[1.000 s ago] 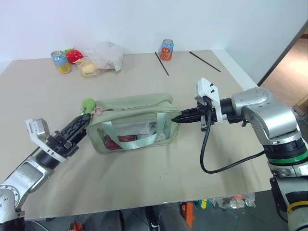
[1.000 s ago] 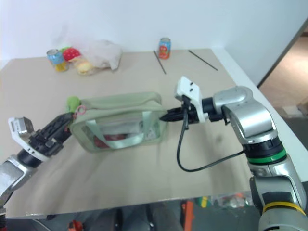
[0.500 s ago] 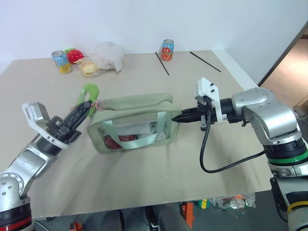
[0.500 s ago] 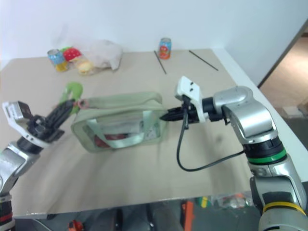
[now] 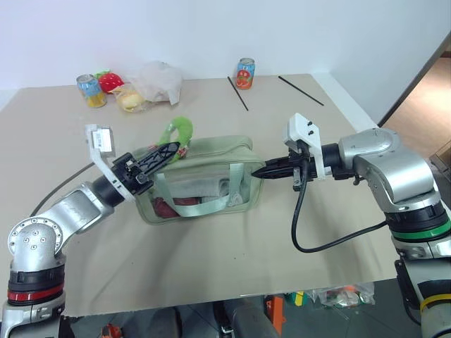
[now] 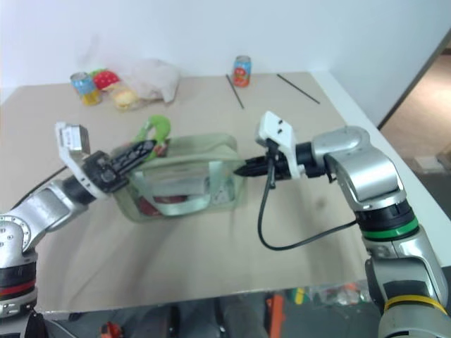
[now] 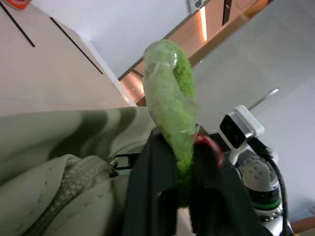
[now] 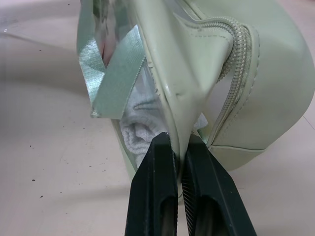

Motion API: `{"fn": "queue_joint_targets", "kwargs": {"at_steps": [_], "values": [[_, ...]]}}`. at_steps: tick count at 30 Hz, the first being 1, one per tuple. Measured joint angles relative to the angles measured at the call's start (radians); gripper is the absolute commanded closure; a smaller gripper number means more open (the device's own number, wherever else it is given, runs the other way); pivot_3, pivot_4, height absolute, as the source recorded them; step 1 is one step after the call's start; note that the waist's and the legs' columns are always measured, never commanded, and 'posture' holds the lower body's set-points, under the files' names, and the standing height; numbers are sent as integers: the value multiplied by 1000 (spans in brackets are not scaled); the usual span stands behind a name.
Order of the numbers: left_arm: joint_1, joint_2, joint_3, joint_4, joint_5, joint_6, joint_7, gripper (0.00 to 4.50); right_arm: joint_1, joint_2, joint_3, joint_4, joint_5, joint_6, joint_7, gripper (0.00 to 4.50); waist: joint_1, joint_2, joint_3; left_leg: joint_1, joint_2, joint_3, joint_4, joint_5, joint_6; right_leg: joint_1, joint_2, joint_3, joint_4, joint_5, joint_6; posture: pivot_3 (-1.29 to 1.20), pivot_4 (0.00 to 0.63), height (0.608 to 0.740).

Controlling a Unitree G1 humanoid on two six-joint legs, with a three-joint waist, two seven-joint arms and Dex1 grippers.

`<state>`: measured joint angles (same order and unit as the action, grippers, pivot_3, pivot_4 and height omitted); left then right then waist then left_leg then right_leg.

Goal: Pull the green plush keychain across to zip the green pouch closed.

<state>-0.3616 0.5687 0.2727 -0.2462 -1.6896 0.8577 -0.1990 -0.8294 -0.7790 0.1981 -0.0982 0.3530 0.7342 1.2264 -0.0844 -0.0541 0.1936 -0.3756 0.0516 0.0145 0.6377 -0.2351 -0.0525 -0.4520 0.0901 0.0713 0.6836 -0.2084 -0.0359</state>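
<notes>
Green plush keychain (image 5: 177, 129) pinched in left jaws, pouch (image 5: 211, 169) end clamped by right; cans (image 5: 244, 72) far behind.

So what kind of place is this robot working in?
Probably an indoor lab or test room, not a home: a plain tan table against a bare white wall, with loose props laid out on it, namely two drink cans and a green pouch gripped by the right pincer.
</notes>
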Motion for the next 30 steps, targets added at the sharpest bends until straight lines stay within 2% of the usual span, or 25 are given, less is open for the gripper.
{"fn": "queue_joint_targets", "kwargs": {"at_steps": [5,10,18,22,30], "values": [[-6,20,9,-1,-32,15,-23,1347,11,-2,-1,-17,5,9,-13,4500,0,0,0,0,0,0,0,0,0,0,0,0,0,0,0,0,150,740],[17,66,63,-8,-83,18,-38,1347,17,-3,-2,-19,7,10,-15,4500,-2,0,0,1,0,0,0,0,0,0,1,0,0,0,0,0,150,740],[211,282,317,23,-70,80,-231,1347,16,-3,-2,-16,11,4,-11,4500,-6,0,1,3,1,0,-1,0,0,-4,0,-1,0,-1,-1,0,150,740],[306,326,394,31,35,89,-377,1347,11,-1,-1,-12,7,-3,-8,4500,-5,1,1,3,0,1,-1,0,0,-4,0,-1,0,-1,-1,0,150,740],[462,344,360,-108,312,56,-649,1347,8,1,-1,-4,6,-11,-3,4500,-5,0,1,1,0,0,-2,0,-1,-6,0,-1,0,-2,-3,0,150,740]]}}
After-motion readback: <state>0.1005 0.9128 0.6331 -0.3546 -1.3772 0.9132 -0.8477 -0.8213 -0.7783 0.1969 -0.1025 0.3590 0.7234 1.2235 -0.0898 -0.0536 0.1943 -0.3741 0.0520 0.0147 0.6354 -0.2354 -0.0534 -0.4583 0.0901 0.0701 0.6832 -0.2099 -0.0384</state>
